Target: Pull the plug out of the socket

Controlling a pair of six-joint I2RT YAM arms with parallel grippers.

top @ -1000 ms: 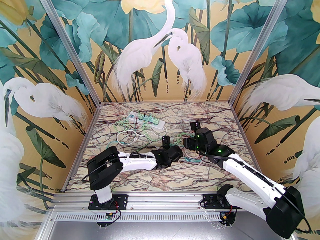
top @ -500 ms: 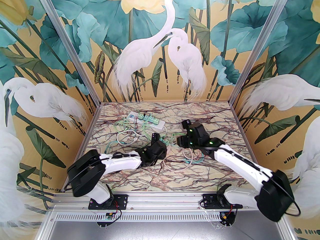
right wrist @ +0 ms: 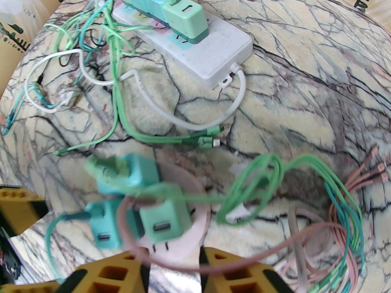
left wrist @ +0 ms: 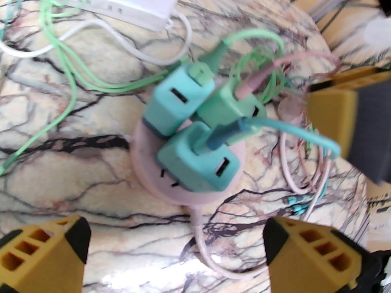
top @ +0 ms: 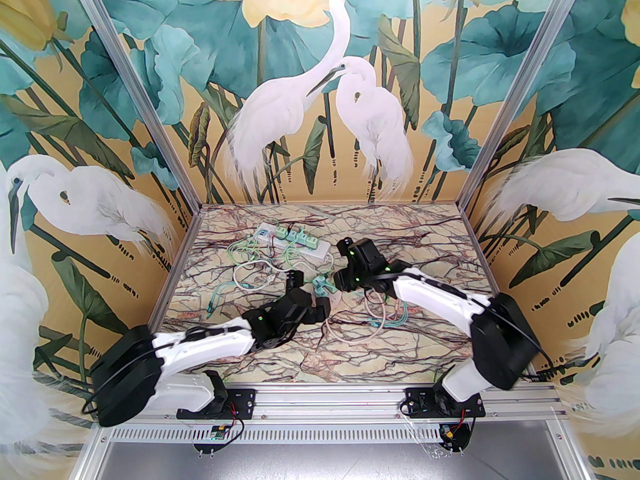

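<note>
A round pink socket (left wrist: 146, 163) (right wrist: 183, 249) lies flat on the marble table (top: 425, 238) with three teal and green plugs in it: a teal plug (left wrist: 180, 102), a green plug (left wrist: 226, 108) and a nearer teal plug (left wrist: 198, 160). They show as a small cluster (top: 322, 288) in the top external view. My left gripper (top: 308, 294) (left wrist: 177, 255) sits just in front of the socket, jaws open wide and empty. My right gripper (top: 341, 282) (right wrist: 171, 273) is at the socket's right side, jaws narrowly apart. The socket's rim and a pink cable lie in their gap. A grip is unclear.
A white power strip (top: 292, 240) (right wrist: 213, 50) with several green plugs lies at the back left. Its white and green cables (top: 250, 268) trail forward. Loops of pink, green and teal cable (top: 385, 313) (right wrist: 345, 224) lie right of the socket.
Both arms swung left, the right one toward the table's middle. The left gripper's jaws opened wide. The socket with its plugs shifted a little left with them.
</note>
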